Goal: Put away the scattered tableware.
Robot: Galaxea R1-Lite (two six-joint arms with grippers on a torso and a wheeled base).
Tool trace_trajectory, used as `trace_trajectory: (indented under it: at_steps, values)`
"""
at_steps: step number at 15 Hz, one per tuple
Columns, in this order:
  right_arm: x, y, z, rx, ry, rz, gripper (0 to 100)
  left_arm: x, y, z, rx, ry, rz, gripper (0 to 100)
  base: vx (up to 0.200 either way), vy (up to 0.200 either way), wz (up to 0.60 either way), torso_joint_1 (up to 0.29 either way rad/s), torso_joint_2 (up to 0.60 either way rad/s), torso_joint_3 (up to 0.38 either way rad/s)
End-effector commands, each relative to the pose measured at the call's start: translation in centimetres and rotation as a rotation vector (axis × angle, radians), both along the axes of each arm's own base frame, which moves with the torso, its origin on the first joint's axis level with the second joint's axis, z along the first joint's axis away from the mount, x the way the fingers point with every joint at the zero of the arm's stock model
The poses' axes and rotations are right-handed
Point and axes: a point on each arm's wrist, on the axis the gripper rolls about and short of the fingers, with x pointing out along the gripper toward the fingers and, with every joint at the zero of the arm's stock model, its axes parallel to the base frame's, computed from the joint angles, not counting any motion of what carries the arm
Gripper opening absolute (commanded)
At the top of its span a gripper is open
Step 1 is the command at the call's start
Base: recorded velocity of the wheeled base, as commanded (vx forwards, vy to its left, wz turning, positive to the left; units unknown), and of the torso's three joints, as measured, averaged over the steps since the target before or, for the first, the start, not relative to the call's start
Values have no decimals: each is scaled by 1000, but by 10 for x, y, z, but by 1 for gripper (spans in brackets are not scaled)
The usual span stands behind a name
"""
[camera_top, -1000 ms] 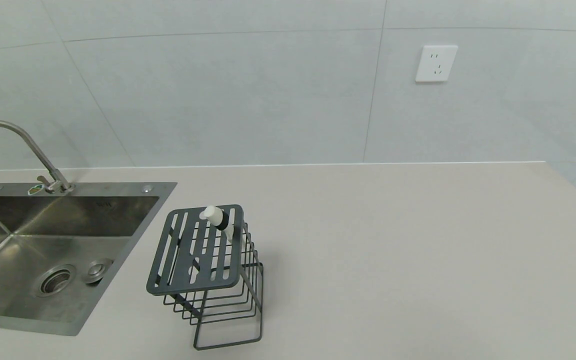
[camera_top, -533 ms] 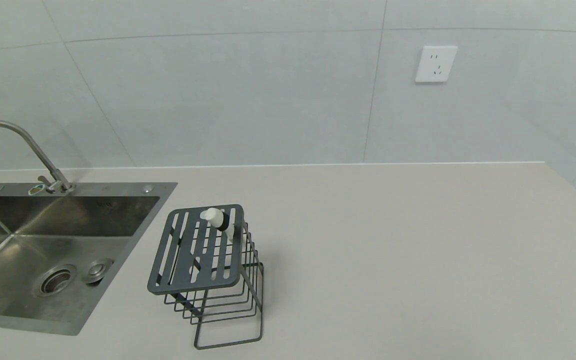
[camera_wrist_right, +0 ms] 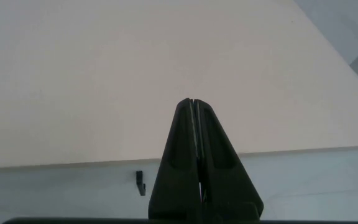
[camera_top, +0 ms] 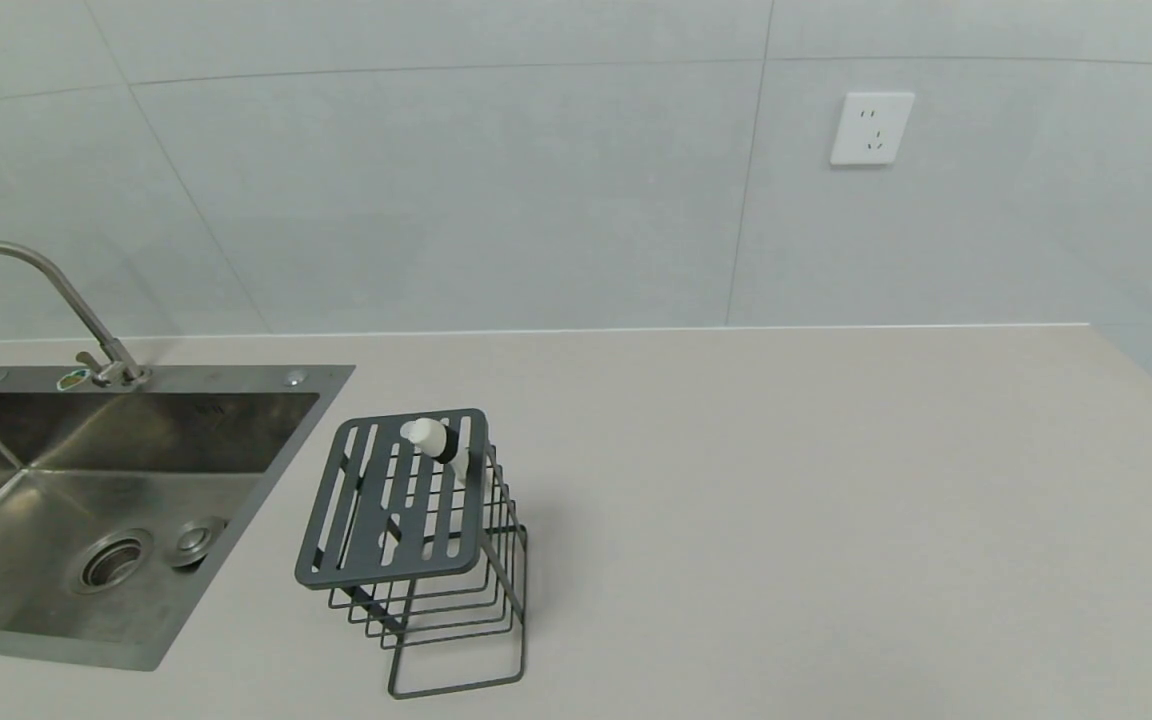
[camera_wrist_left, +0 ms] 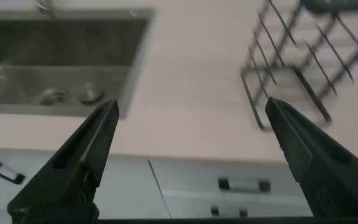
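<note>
One dark shape at the head view's left edge is gone now; rack (camera_top: pixel 391 500) and the white utensil (camera_top: pixel 431 437) standing in it have not moved (so that piece seems stored); left pincer (camera_wrist_left: pixel 191 104) hangs wide open before the table (camera_top: pixel 836 500), right pincer (camera_wrist_right: pixel 193 102) closed, empty.

Large pale grey wall tiles (camera_top: pixel 436 200) carrying a white socket (camera_top: pixel 872 127) rise behind a beige counter (camera_top: pixel 786 480), whose steel sink (camera_top: pixel 136 430) and curved faucet (camera_top: pixel 116 372) lie beyond the left end effector (camera_wrist_left: pixel 191 102), with white drawer fronts (camera_wrist_left: pixel 241 202) nearer it, below the counter's edge.
</note>
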Motion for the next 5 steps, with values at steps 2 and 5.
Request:
trace_trajectory:
  at_steps: [2,5]
  values:
    - [0,0,0,3,2,0,0,-1,0,-1,-13,-12,-2,100,0,0,0,0,0,0]
    - [0,0,0,5,1,-3,0,-1,0,-1,-4,-9,-5,100,0,0,0,0,0,0]
